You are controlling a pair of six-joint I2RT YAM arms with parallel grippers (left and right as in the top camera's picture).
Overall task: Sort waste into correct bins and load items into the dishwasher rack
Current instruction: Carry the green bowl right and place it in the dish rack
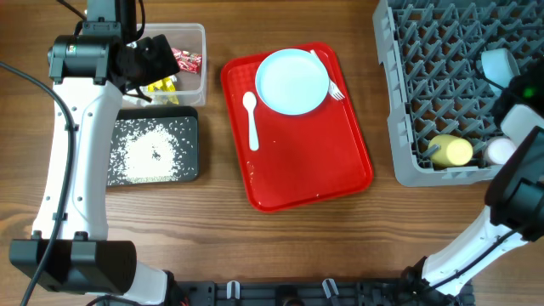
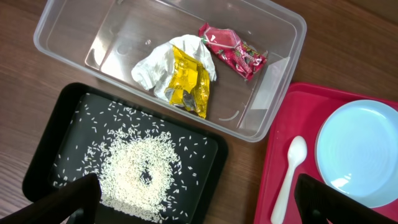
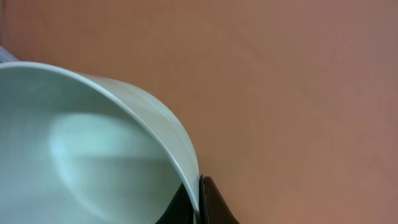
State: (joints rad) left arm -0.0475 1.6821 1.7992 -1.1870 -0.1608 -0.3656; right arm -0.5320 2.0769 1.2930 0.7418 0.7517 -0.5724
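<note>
A: Item one, right gripper (image 3: 199,200): clenched on the rim of a pale blue bowl (image 3: 93,143), held above the dishwasher rack (image 1: 398,127).
B: Advised: bowl to be lowered tilted between pegs, kept apart from the yellow cup (image 1: 450,151).
A: Left gripper (image 2: 205,199): spread wide, empty, over the clear bin (image 2: 46,149).
B: Wooden table (image 1: 340,246) noted; plate (image 1: 291,81) and spoon (image 1: 251,119) listed on the red tray (image 1: 314,161), not yet loaded.

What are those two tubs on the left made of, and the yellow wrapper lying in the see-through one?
The clear tub looks like glossy transparent plastic: the wooden table shows through its walls. The black tub seems to be matte plastic, with hardly any shine. The yellow wrapper is probably foil-lined plastic film, judging by its sharp creases and greyish inner edge.
</note>
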